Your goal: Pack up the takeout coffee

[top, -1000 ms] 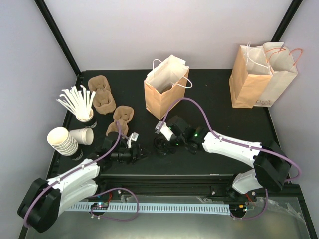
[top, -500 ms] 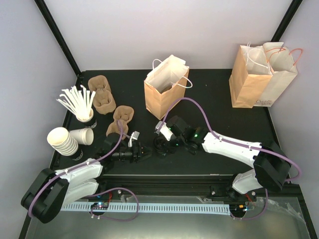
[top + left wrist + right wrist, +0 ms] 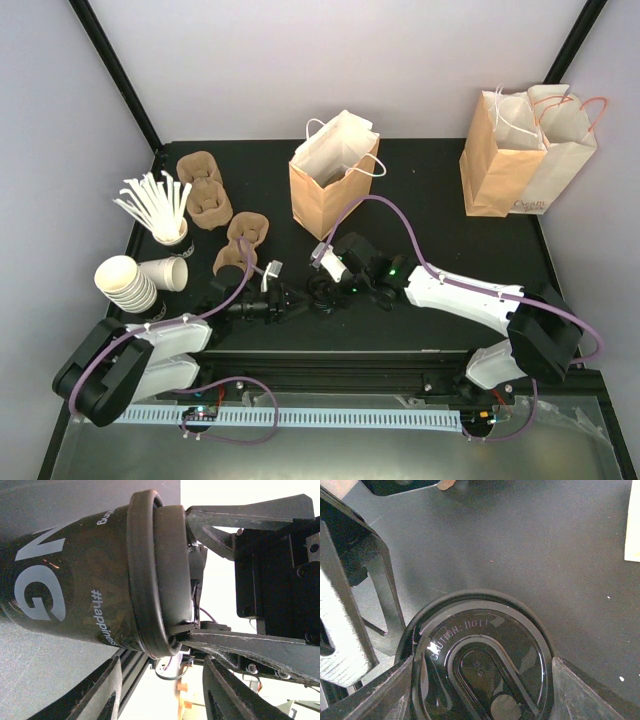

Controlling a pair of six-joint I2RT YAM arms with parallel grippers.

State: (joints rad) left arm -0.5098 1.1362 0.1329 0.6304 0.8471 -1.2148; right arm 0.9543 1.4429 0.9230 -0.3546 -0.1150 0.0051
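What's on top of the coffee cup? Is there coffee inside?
A shiny black lid sits on the coffee cup, with "CAUTION: HOT!" in raised letters. It covers the whole mouth of the cup, so whatever is inside is hidden.

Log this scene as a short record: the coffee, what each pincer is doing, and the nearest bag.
coffee: lidded, upright
right pincer: closed on the coffee, from above
left pincer: open, beside the coffee, not gripping it
bag: open, upright, behind the coffee
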